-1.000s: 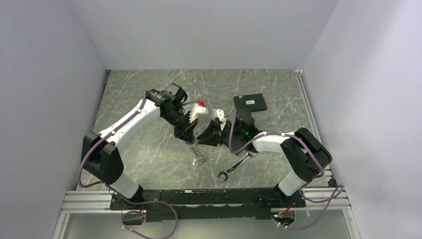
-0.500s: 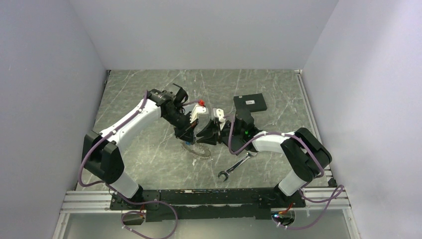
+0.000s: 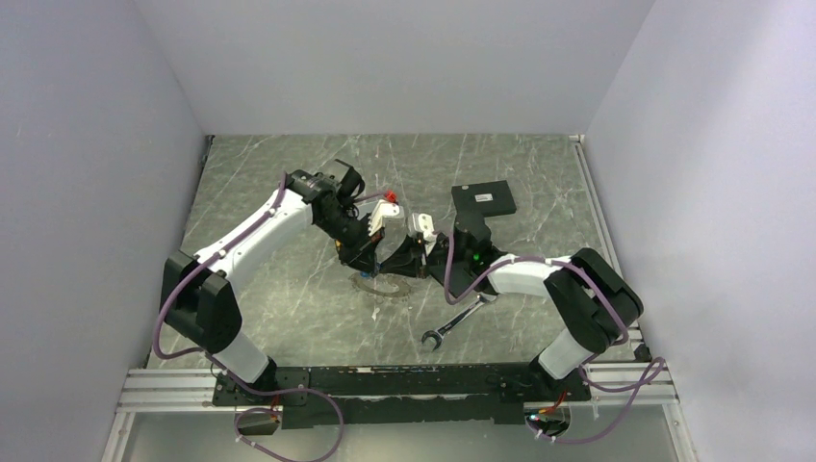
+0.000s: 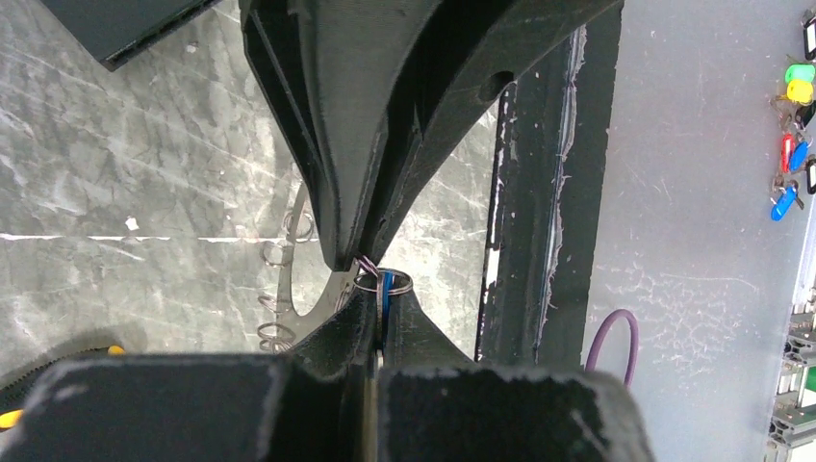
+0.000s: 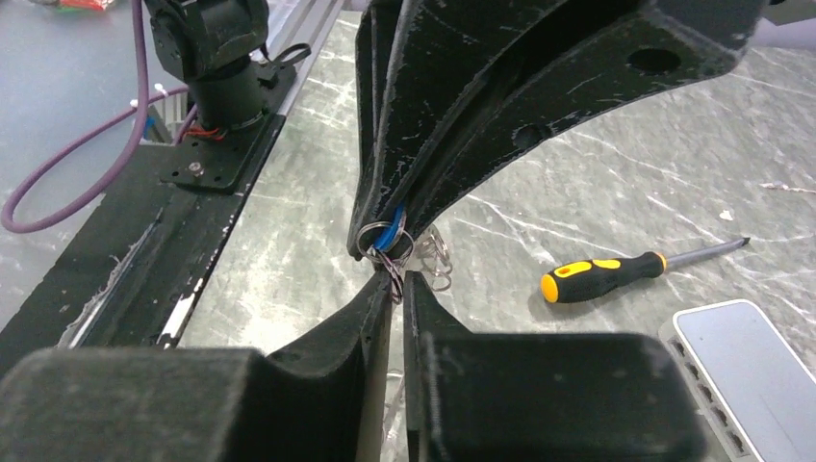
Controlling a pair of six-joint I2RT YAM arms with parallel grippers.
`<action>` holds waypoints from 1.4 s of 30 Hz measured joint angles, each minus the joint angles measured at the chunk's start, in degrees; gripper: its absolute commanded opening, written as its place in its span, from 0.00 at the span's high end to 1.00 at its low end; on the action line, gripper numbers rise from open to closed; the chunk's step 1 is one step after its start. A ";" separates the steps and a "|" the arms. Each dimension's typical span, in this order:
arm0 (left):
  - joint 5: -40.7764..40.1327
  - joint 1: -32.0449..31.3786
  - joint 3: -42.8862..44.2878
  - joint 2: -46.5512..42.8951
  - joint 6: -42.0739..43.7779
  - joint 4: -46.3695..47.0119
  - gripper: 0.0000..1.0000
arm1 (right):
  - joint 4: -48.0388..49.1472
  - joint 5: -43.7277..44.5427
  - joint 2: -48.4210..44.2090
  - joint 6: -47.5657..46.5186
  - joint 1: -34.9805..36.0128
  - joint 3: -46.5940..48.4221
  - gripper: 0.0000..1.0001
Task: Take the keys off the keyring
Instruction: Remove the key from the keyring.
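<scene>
**Presently: both grippers tip to tip over the keyring**

The keyring (image 3: 383,287) hangs in the air over mid-table, directly beneath the two gripper tips. Small split rings rim it like teeth, and from above they are too small to tell apart.

The left gripper (image 4: 380,296) is clenched on the blue tagged piece (image 5: 390,218), which carries a small split ring (image 4: 385,281) at the fingertips.

The right gripper (image 5: 395,279) faces it tip to tip. Its fingers are nearly together, with only a slim gap between them. A striped sliver sits at their ends, touching the split ring, but a firm hold cannot be confirmed.

The open-ended wrench (image 3: 456,321) lies near the right arm, apart from the keyring. The black flat rectangle (image 3: 484,199) sits at the far side. A yellow-and-black screwdriver (image 5: 601,274) lies on the marble, shown only by the wrist cameras.
</scene>
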 measured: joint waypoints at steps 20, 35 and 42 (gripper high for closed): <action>-1.77 0.48 -3.32 -1.97 -0.70 2.45 1.00 | 4.20 4.74 0.63 13.55 -0.20 -1.92 1.00; -6.99 0.66 -11.19 -6.14 -5.97 7.74 1.00 | 17.33 10.32 4.35 32.83 -0.83 -4.26 1.00; -6.60 1.36 -13.31 -7.02 -10.73 11.56 0.88 | 21.75 10.82 5.16 37.22 -1.14 -5.60 1.00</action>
